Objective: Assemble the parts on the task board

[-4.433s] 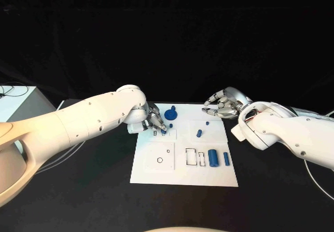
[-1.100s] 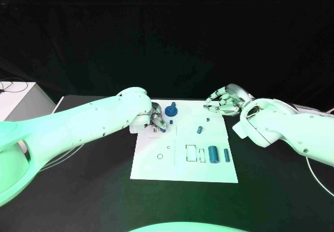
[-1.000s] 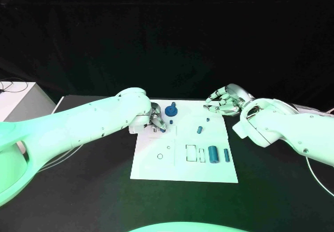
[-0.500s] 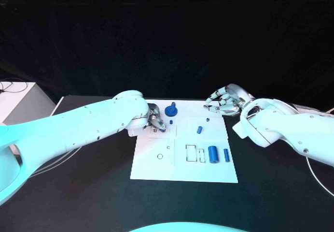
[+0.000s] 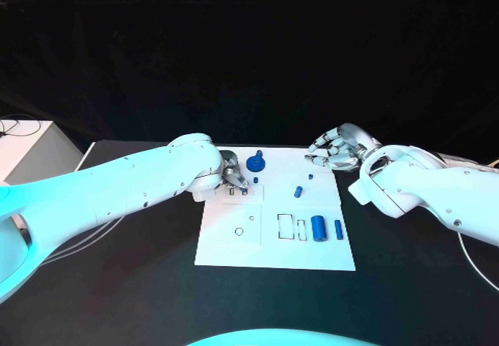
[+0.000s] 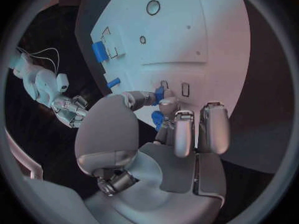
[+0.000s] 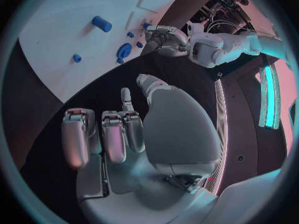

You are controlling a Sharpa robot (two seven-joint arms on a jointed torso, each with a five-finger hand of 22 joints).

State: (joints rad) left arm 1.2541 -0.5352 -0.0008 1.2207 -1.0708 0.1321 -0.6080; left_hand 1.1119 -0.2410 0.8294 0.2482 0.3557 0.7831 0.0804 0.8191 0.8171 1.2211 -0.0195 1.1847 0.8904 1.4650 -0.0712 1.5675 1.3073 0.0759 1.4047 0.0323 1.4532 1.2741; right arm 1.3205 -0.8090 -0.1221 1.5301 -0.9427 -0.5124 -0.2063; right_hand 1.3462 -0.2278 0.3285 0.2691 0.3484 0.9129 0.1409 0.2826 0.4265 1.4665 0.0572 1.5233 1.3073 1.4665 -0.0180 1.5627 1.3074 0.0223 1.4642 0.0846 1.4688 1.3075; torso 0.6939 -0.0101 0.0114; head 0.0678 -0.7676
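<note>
1. Left hand [image 5: 231,178] down on the far left of the task board [image 5: 272,254], pinching a small blue peg [image 6: 159,93] upright, right over small slots [image 6: 184,88] in the board.
2. Right hand [image 5: 334,154] raised off the far right corner, fingers loosely curled, holding nothing; farther from the slots.
3. Nearby: round blue part [image 5: 256,165] just right of the left hand; loose peg [image 5: 298,192] mid-board; blue cylinder [image 5: 319,228] nearer. Nothing blocking.
</note>
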